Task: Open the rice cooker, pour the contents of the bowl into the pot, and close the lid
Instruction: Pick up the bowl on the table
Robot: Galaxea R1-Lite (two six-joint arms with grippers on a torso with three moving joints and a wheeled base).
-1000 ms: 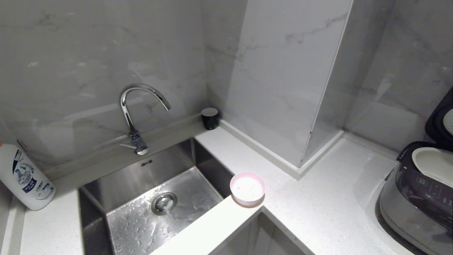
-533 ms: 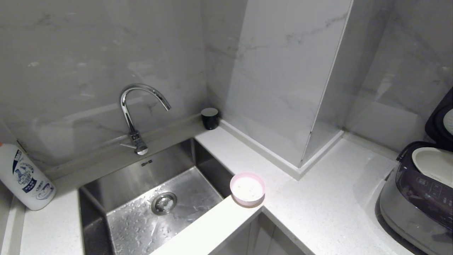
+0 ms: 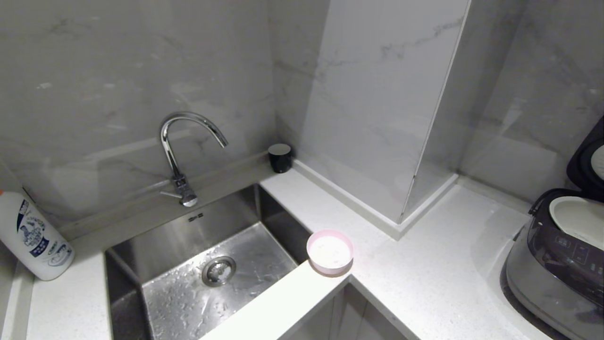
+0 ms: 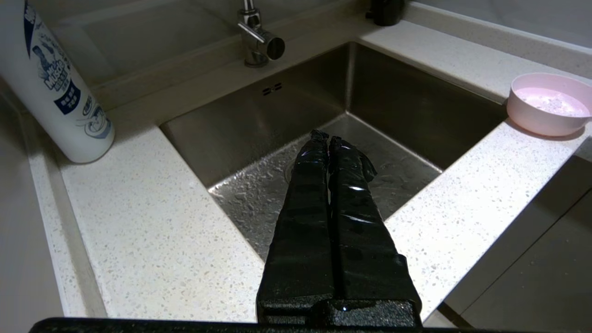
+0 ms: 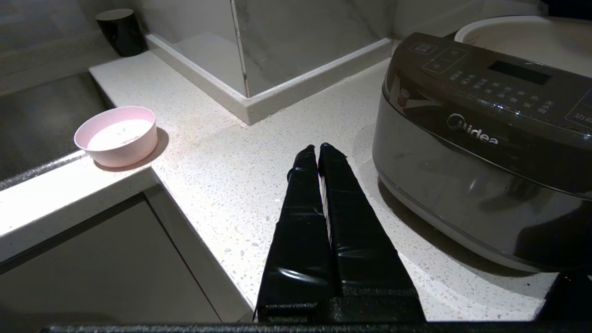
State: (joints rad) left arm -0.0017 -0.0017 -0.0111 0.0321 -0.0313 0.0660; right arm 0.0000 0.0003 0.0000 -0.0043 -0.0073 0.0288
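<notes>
Rice cooker (image 5: 485,138) is sitting on the white speckled counter (image 5: 259,152), "Midea" reading clearly on its front below a sloped button panel; panel characters too small to read. Lid (image 3: 587,160) is standing raised at the right edge of the head view, and the white pot (image 5: 532,39) is showing open inside; contents not visible.

Bowl (image 3: 330,251), pale pink, is resting at the counter's inner corner, just beside the steel sink (image 3: 198,264); something whitish is lying in it.

White bottle (image 4: 55,83) with blue printing is leaning at the sink's left; lettering not legible. Small black cup (image 3: 280,157) is standing by the wall, faucet (image 3: 181,146) behind the sink.

Neither arm is showing in the head view. Wrist views only: left claw (image 4: 328,137) is hanging pressed together, empty, over the sink; right claw (image 5: 319,149) likewise narrow and empty, over the counter between bowl and cooker.
</notes>
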